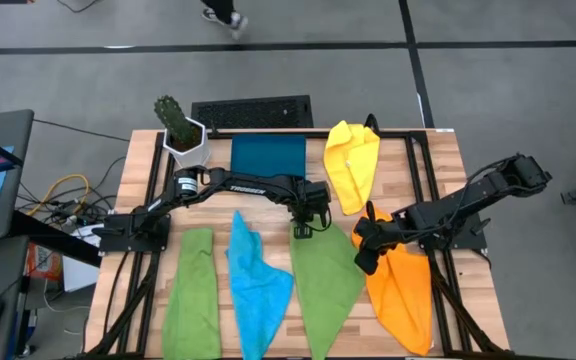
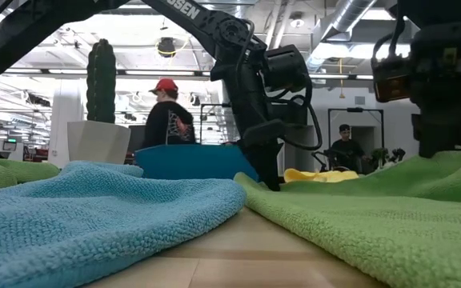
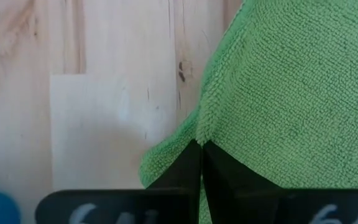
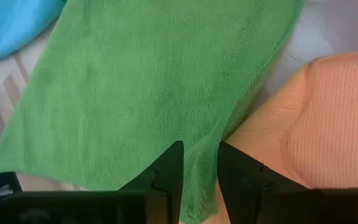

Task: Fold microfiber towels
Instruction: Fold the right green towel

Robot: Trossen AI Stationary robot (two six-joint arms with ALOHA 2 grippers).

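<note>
Five microfiber towels lie on the wooden table: a green one (image 1: 190, 290) at the left, a sky-blue one (image 1: 256, 285), a middle green one (image 1: 323, 285), an orange one (image 1: 403, 295) at the right and a yellow one (image 1: 351, 165) at the far edge. My left gripper (image 1: 303, 228) is shut on the middle green towel's far corner. My right gripper (image 4: 197, 171) stands at that towel's right corner (image 4: 199, 186), beside the orange towel (image 4: 328, 124). Its fingers are apart, with green cloth lying between them. My left gripper pinches the middle green towel's far corner (image 3: 199, 132) at its edge between its two shut fingers. The fingers come steeply from above, tips down at the table (image 2: 272, 180). The towel lies slack on the table, with its right corner raised at my right gripper. I cannot tell whether my right gripper's fingers (image 4: 169, 171) touch the green cloth between them.
A dark teal tray (image 1: 268, 155) lies at the far middle of the table, with a potted cactus (image 1: 181, 135) to its left and a keyboard (image 1: 251, 112) beyond the far edge. People show in the room behind (image 2: 169, 112). Bare wood shows between the towels.
</note>
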